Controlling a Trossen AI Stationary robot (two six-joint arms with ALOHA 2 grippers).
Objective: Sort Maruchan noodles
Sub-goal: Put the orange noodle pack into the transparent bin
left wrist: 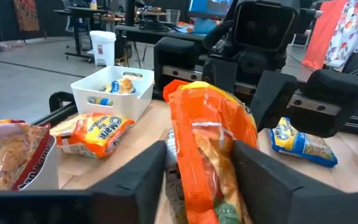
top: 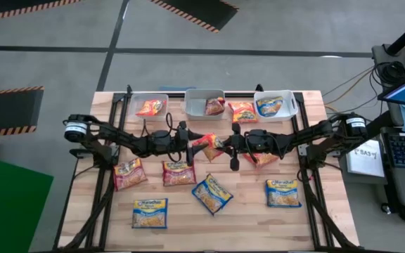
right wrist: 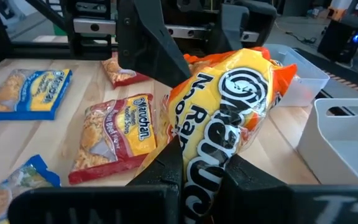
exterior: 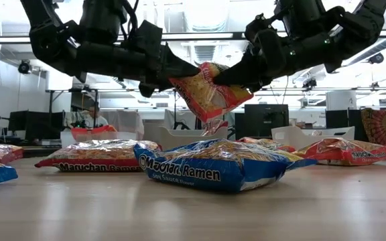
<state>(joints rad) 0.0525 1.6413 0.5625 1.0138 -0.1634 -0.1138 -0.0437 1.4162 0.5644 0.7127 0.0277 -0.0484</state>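
The left gripper [exterior: 179, 73] is closing on, and the right gripper [exterior: 223, 77] is pinching, opposite edges of one light, crinkly orange noodle packet [exterior: 206, 90]; its jaws narrow, the right gripper is gripping the slippery, crushable packet near a seam.

The blue packet [exterior: 214, 165] nearest the low camera reads "Maruchan Ramen", with smaller print beneath too fine to make out. The red packet [exterior: 98, 155] beside it shows "Maruchan Ramen" along its edge. In the right wrist view, another red packet [right wrist: 118, 134] on the table reads "Maruchan".
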